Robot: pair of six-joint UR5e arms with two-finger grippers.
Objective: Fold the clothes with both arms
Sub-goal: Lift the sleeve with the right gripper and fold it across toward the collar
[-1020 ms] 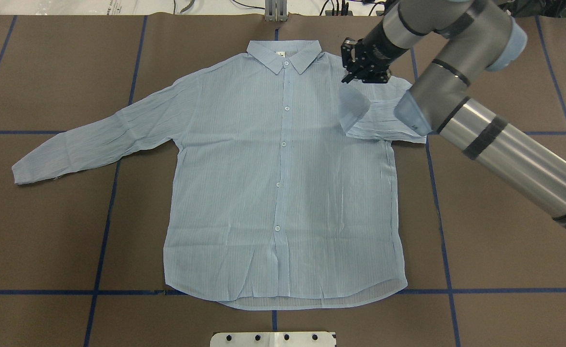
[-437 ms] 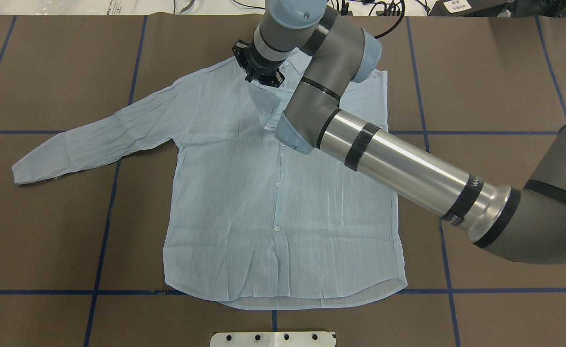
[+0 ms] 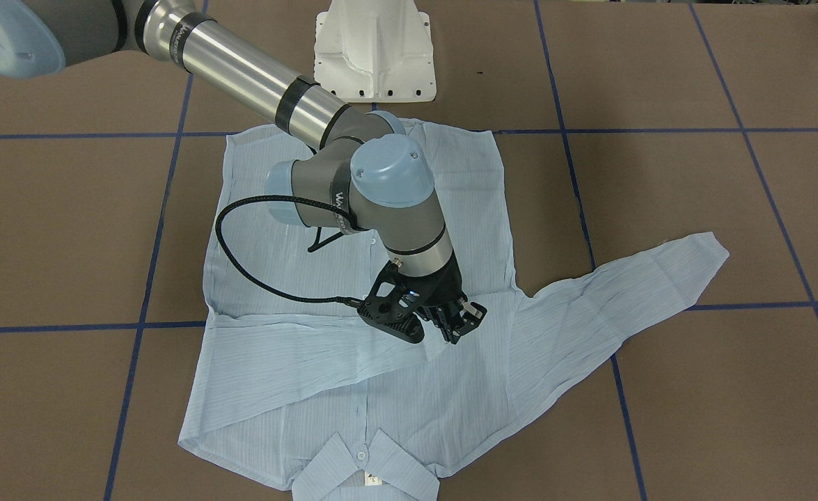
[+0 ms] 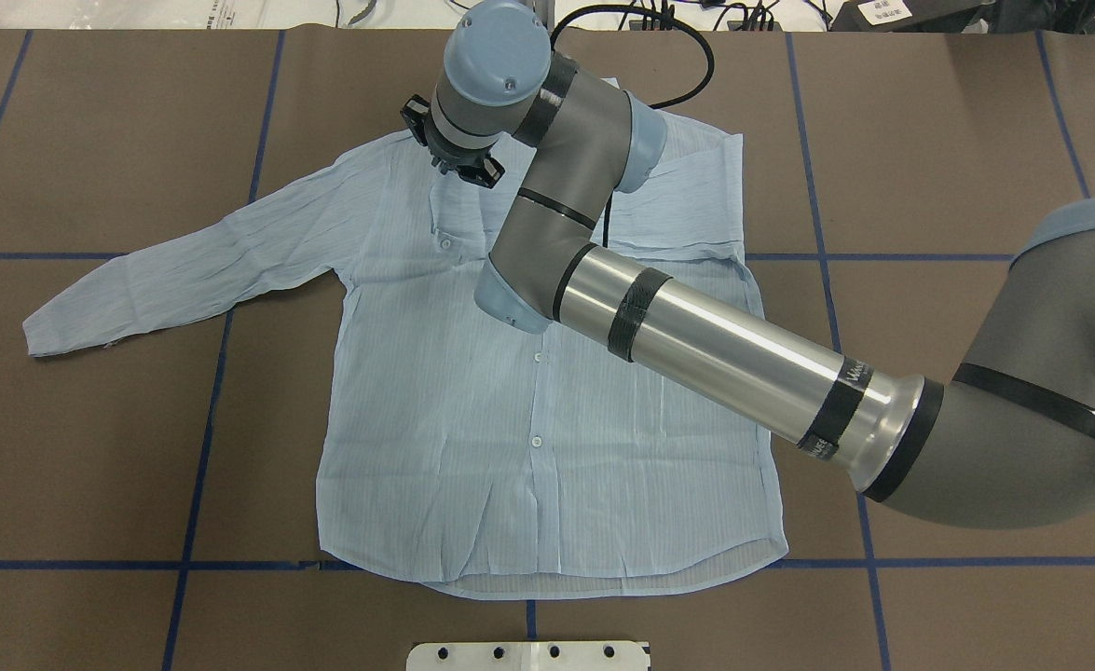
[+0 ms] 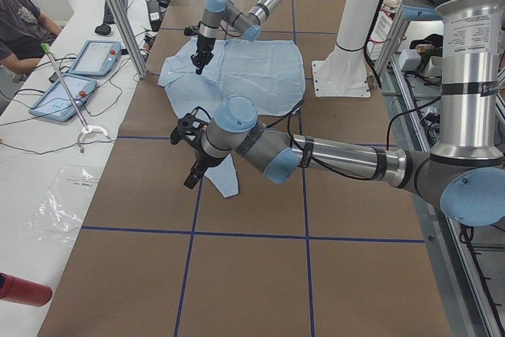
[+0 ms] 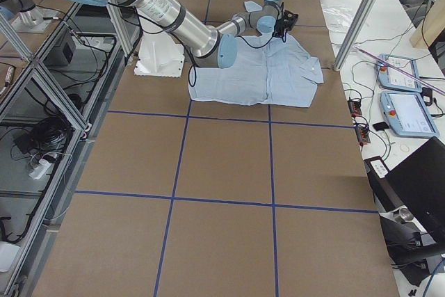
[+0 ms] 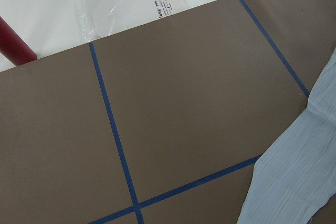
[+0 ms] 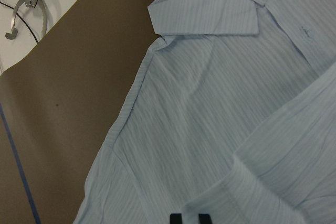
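Front-facing: shows the shirt (image 3: 381,390) flat on the brown table (image 3: 694,174), collar (image 3: 367,480) at the near edge, 1 sleeve (image 3: 624,292) stretched out to the right, the other drawn across the chest. Puts the right gripper (image 3: 459,321) over mid-chest at the end of that folded sleeve, fingers just starting to open at the cuff.

Overhead: finds the same gripper (image 4: 461,170) over the upper-left part of the shirt (image 4: 510,447), mostly hidden under its own wrist.

Left side: places the left gripper (image 5: 192,177) just beside the tip of the stretched sleeve (image 5: 225,179); cannot tell whether spread or closed, nor whether touching.

Right side: sets the right gripper (image 6: 284,29) at the shirt's (image 6: 278,78) far side.

Left wrist: catches only a sleeve edge (image 7: 294,171) lying on the table at lower right.

Right wrist: shows 2 black fingertips (image 8: 176,217) nearly together at the cuff (image 8: 247,192), collar (image 8: 210,17) beyond.
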